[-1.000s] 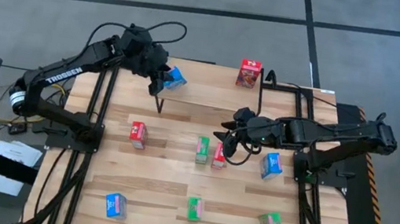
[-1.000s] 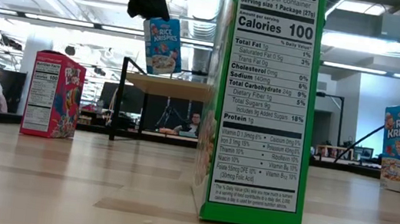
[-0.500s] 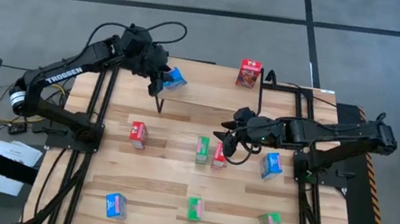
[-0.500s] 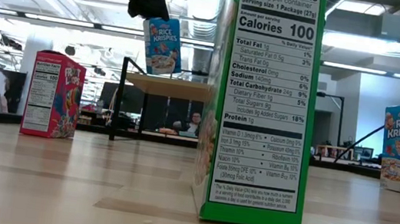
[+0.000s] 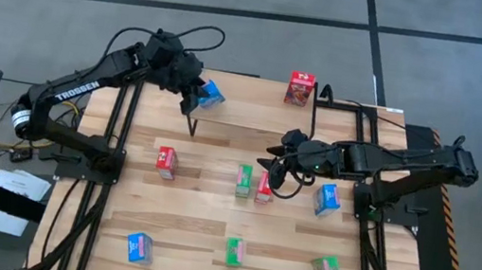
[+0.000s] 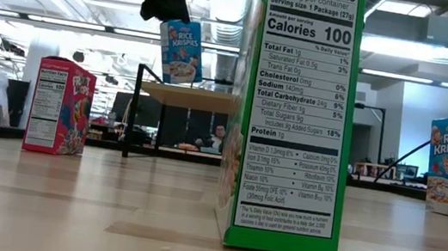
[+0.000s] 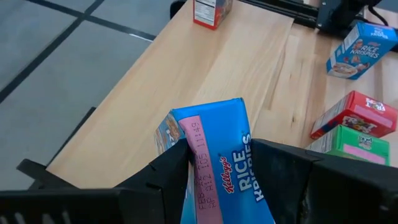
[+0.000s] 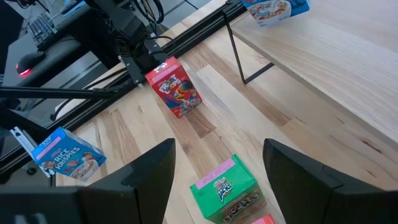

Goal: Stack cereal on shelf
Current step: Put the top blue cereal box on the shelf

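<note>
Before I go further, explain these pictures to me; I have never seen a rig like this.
Two dark robot arms work at a wooden table. One camera looks straight down, one sits at table height, and one rides on each wrist. A low shelf stands at the far side, with a red box on it. The left gripper holds a blue cereal box above the shelf, jaws shut on it. The right gripper hangs open over a red and a green box mid-table. More small cereal boxes are scattered on the table.
</note>
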`<state>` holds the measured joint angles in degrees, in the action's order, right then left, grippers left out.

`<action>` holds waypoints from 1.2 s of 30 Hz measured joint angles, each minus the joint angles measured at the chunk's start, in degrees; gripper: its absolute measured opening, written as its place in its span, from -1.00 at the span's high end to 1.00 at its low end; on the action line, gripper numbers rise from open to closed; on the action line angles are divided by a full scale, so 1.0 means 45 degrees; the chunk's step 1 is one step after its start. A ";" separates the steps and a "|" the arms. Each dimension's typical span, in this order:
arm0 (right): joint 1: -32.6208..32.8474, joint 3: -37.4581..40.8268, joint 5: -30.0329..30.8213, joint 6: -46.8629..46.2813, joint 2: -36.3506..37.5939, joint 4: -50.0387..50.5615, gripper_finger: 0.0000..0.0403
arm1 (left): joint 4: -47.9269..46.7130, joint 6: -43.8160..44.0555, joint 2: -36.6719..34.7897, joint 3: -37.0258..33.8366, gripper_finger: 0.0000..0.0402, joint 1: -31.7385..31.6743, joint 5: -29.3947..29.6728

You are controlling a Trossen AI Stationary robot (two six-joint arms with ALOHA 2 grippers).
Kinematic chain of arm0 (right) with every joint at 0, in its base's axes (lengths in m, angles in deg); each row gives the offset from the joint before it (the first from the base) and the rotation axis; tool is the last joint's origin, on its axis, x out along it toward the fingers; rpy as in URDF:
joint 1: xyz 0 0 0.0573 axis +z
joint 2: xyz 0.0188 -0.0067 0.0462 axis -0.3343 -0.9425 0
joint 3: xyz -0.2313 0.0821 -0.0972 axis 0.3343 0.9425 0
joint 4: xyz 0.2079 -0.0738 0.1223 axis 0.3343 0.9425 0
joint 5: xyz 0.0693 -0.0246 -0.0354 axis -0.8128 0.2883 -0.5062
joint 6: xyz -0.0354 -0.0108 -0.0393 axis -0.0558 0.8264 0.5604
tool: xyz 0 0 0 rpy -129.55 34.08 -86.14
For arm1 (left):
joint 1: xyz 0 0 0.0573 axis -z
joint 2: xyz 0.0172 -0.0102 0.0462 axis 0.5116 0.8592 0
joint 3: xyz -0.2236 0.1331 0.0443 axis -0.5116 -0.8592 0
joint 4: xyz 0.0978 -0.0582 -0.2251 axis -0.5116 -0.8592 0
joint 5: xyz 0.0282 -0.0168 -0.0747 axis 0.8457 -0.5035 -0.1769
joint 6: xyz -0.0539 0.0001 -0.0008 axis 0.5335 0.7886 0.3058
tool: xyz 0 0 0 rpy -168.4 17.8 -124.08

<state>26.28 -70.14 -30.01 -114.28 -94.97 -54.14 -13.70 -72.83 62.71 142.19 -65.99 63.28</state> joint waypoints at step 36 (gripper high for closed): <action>0.0345 0.0000 -0.0001 0.0010 0.0000 0.0058 -0.32 | 0.0189 0.0730 0.0743 -0.0010 -0.01 -0.0087 0.1070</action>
<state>27.83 -70.14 -30.02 -114.24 -94.97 -53.88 -12.85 -69.54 66.06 142.15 -66.39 68.09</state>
